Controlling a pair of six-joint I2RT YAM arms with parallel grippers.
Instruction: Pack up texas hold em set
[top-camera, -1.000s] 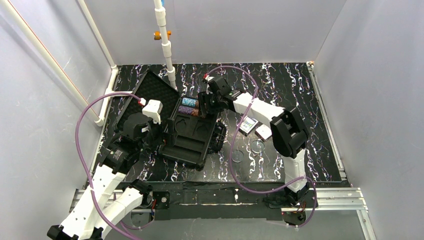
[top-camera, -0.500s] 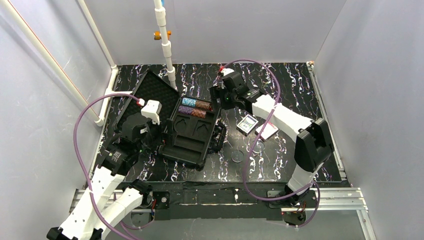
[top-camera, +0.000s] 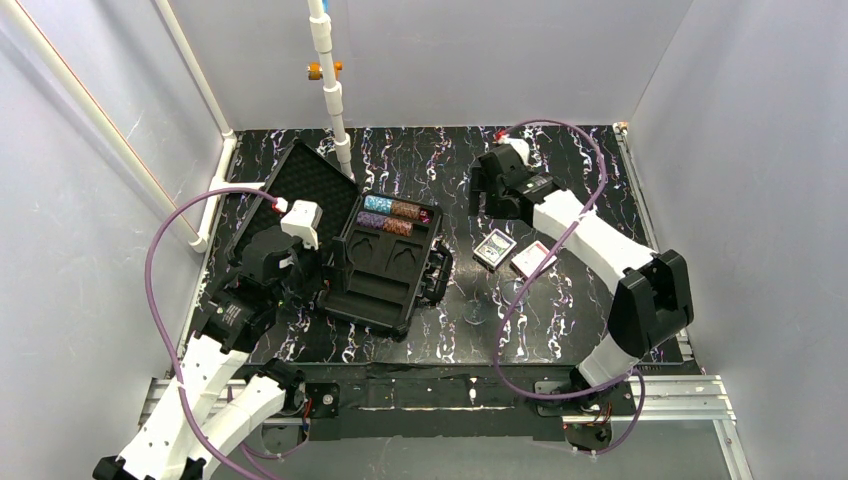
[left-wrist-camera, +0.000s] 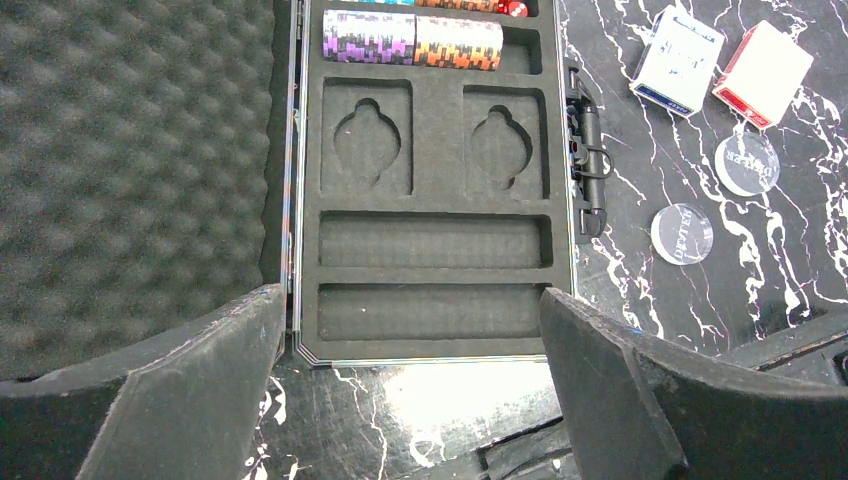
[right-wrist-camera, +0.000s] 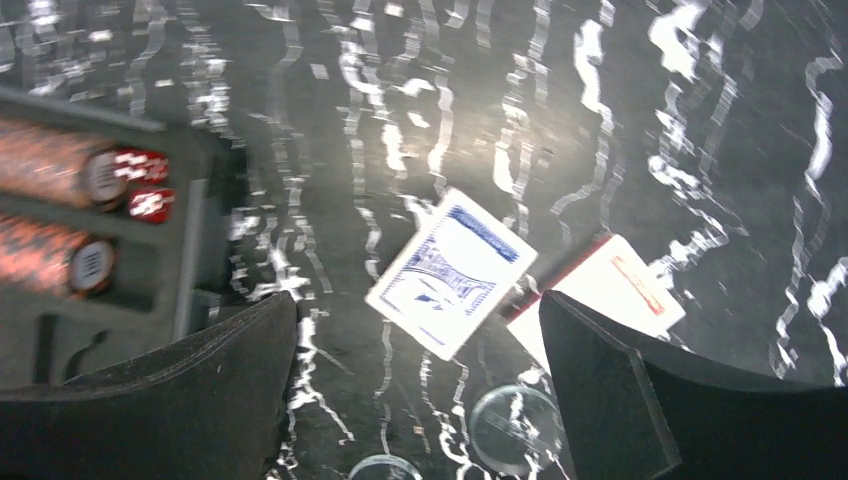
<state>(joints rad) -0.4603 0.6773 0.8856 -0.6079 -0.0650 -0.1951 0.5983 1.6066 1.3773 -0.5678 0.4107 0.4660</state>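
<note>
**Black case open; decks and discs not yet packed**

- Black hinged case (top-camera: 385, 265) lies open on the marbled table (top-camera: 560, 160), left of centre. Foam-lined lid (left-wrist-camera: 130, 170) is laid back to the left.
- Moulded tray (left-wrist-camera: 430, 300): two far rows hold chips. Two keyhole pockets and two long near troughs are bare.
- Left gripper (left-wrist-camera: 410, 375) hovers over the tray's near edge, fingers wide, holding nothing.
- Right gripper (right-wrist-camera: 405, 385) hangs above the loose decks, fingers wide, nothing between them.
- Chip stacks: teal (top-camera: 377, 203), purple (left-wrist-camera: 368, 37) and brown (left-wrist-camera: 458, 43), all seated.
- Blue-backed deck (right-wrist-camera: 452, 271) and red-backed deck (right-wrist-camera: 610, 295) lie just beside each other on the table, right of the case.
- Two clear discs (left-wrist-camera: 682, 233) (left-wrist-camera: 747, 163) lie near the decks.

Judged step: fetching a deck. The next move calls for the right gripper to drop over the blue deck, close across its narrow sides, and carry it to a pocket.
</note>
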